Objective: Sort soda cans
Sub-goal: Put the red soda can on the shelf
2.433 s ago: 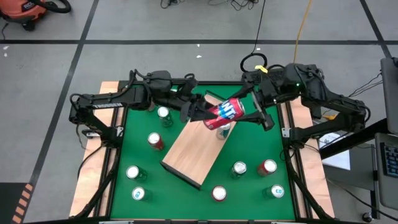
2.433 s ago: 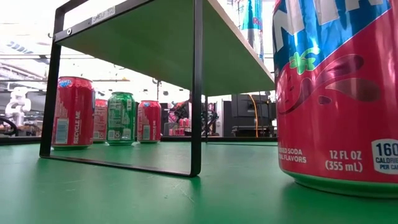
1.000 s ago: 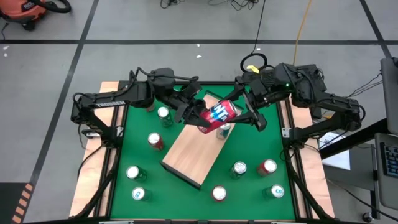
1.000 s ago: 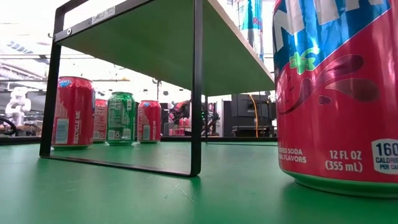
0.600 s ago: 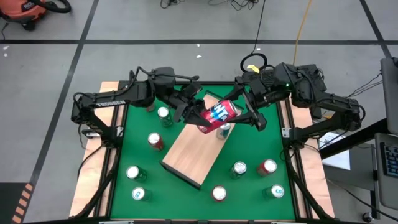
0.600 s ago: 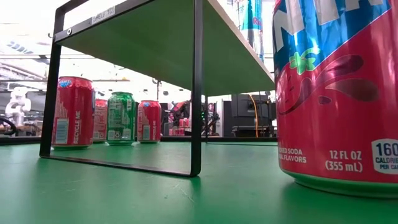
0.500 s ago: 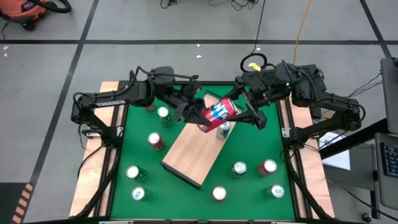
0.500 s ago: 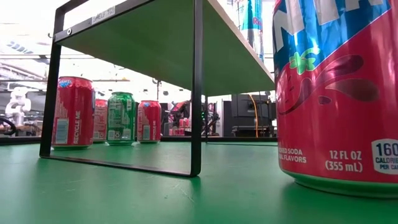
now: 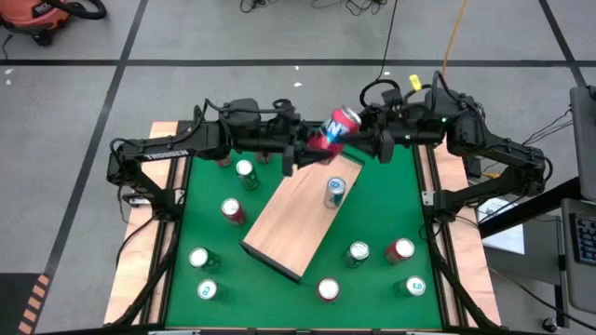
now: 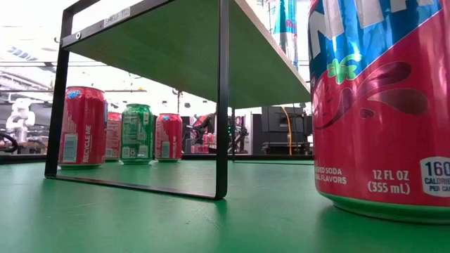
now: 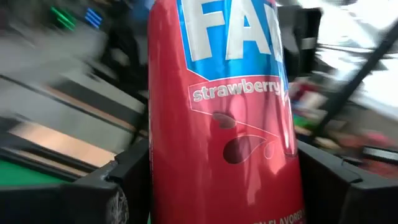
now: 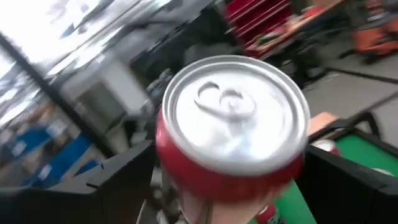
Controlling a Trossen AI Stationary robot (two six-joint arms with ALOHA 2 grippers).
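- The wooden board (image 9: 291, 219) lies slantwise across the middle of the green table (image 9: 382, 200), raised on a black frame (image 10: 223, 98). One silver-topped can (image 9: 333, 191) stands upright on its far right part.
- The held can (image 9: 331, 130), red with a blue band, is in the air over the board's far end, tilted, its silver top toward the right arm.
- The left gripper (image 9: 303, 149) reaches in from the left. Its fingers (image 11: 124, 180) press the can's body from both sides, spread about as wide as the can.
- The right gripper (image 9: 371, 138) reaches in from the right, facing the can's top. Its fingers (image 12: 118, 174) are spread wide on either side of the top, with a gap showing, so they do not grip it.
- Counted from above: one can held, one on the board, ten standing on the green table, six to the left of the board and four at the near right.
- At table height, a red can (image 10: 380, 105) stands close by on the right. Three red cans and a green can (image 10: 136, 133) show beyond the frame.
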